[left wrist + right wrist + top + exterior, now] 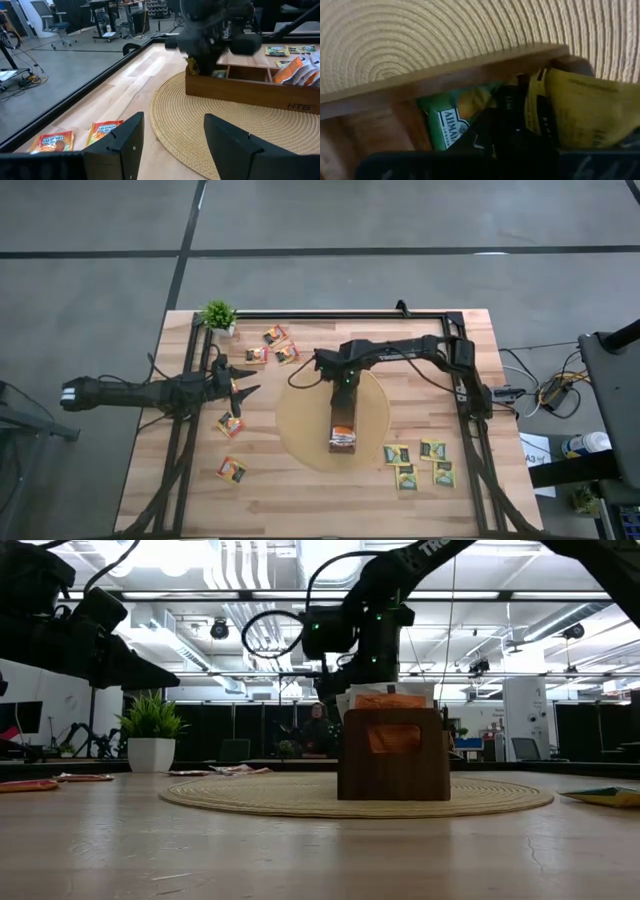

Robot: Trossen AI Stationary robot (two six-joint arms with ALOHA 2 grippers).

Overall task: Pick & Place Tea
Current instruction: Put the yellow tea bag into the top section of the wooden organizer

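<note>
Placing tea: right gripper (343, 383) closed, pushed down into far end of box (343, 425), among green sachet (451, 117) and yellow sachet (590, 112).
Needed next: release, lift clear. Left gripper (243, 381) open, idle beside box; loose orange sachets (79, 140) near.

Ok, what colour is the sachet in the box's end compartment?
Green sachet, beside a yellow one; right wrist view.

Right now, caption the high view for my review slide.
Right gripper shut, over the brown box on the woven disc; left gripper open beside scattered tea sachets.
</note>
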